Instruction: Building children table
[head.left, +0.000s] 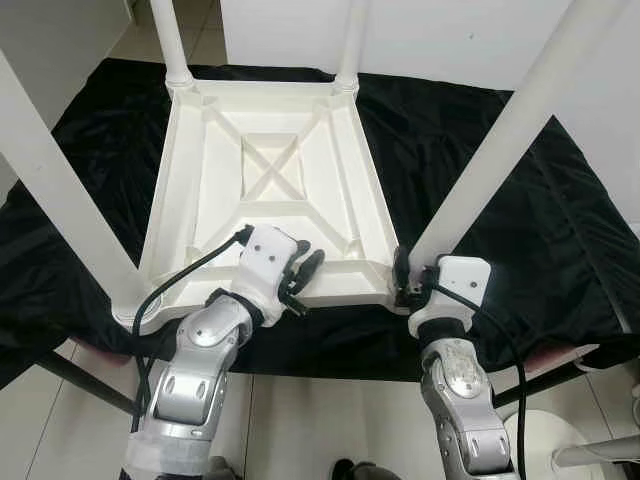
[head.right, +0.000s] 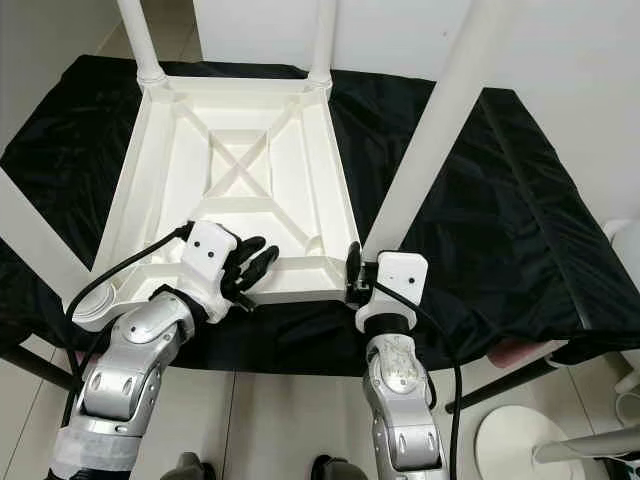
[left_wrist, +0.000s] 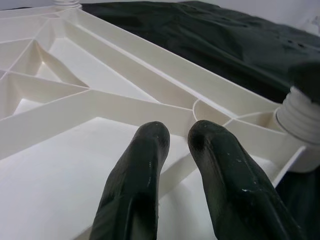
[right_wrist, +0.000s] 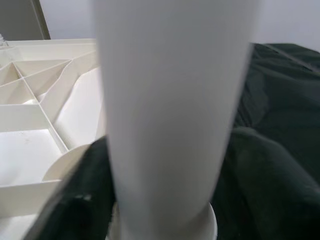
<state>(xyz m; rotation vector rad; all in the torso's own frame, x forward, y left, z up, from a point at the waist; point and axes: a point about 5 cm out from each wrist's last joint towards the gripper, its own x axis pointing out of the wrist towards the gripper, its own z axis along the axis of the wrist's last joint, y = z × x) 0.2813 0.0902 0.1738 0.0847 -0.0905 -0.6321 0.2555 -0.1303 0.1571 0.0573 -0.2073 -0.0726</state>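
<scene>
A white plastic children's table (head.left: 215, 190) lies upside down on a black cloth (head.left: 500, 300), all its legs pointing up. My right gripper (head.left: 413, 283) is shut on the base of the near right leg (head.left: 500, 150), where it meets the corner socket; its dark fingers (right_wrist: 80, 200) sit on either side of the leg (right_wrist: 170, 115). My left gripper (head.left: 305, 270) hovers just above the near edge of the ribbed underside (left_wrist: 65, 165). Its fingers (left_wrist: 135, 185) are almost together, with nothing between them. The near left leg (head.left: 50, 190) stands at the left corner.
Two far legs (head.left: 170, 40) (head.left: 352, 40) rise at the back, near a white wall (head.left: 450, 40). The cloth-covered surface ends just before my arms, with tiled floor (head.left: 300, 420) below. A round white object (head.left: 545, 430) lies on the floor at the lower right.
</scene>
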